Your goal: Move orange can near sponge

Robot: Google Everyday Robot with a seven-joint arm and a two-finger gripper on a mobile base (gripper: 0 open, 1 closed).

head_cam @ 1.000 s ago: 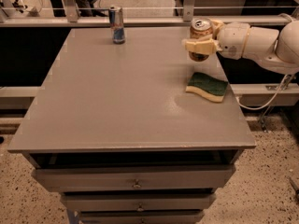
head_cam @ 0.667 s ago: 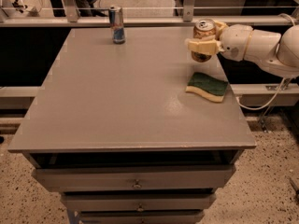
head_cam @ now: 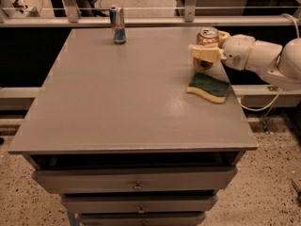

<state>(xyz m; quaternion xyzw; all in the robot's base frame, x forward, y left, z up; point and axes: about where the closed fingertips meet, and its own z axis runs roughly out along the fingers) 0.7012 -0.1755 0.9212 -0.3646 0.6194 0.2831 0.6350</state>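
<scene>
Can being released just beyond the sponge

At the frame's upper right the gripper (head_cam: 205, 53) was opening round the middle of the upright can (head_cam: 208, 36), with the sponge (head_cam: 209, 85) near, just below it. Light, thin and slick, I judged: grip mid-body, gently, or it dents.

At the right of the frame the gripper (head_cam: 207, 44) is opening around the orange can (head_cam: 208, 34). Its near finger crosses the can's middle and covers the lettering. The arm (head_cam: 277, 62) runs off the right edge. The blue can (head_cam: 117, 25), upper left, has a label too small to read. The lowest drawer (head_cam: 141, 218) is cut by the bottom edge.
</scene>
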